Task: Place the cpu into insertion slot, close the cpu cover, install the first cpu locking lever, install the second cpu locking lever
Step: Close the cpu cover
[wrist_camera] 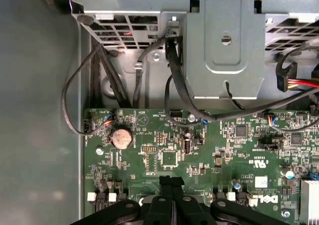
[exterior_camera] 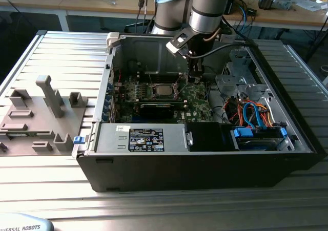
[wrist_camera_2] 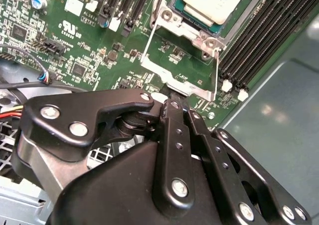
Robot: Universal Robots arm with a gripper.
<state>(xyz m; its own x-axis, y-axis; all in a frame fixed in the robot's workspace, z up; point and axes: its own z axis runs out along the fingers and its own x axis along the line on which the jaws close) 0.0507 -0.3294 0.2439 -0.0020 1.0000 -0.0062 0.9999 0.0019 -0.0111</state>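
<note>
The cpu [wrist_camera_2: 212, 0] lies flat in its socket on the green board [wrist_camera: 169, 157], silver-grey top up; in the exterior view the cpu [exterior_camera: 164, 91] sits mid-board inside the open case. The cpu cover [wrist_camera_2: 192, 30] stands open at the socket's end as a silvery frame. Thin wire levers [wrist_camera_2: 149, 33] run along the frame's sides. My gripper [wrist_camera_2: 169, 104] is shut, its black fingertips pressed together right at the metal tab [wrist_camera_2: 177, 88] on the frame's end. I see nothing between the fingers [wrist_camera: 166, 185]. In the exterior view the gripper [exterior_camera: 195, 79] hangs just to the exterior view's right of the socket.
Black memory slots [wrist_camera_2: 259, 40] flank the socket. A grey drive bracket [wrist_camera: 224, 45] and black cables [wrist_camera: 174, 80] sit just beyond the board's edge. Orange and blue cables [exterior_camera: 251, 110] and a power supply [exterior_camera: 146, 139] fill the case's near side. A grey fixture plate [exterior_camera: 41, 118] lies outside the case.
</note>
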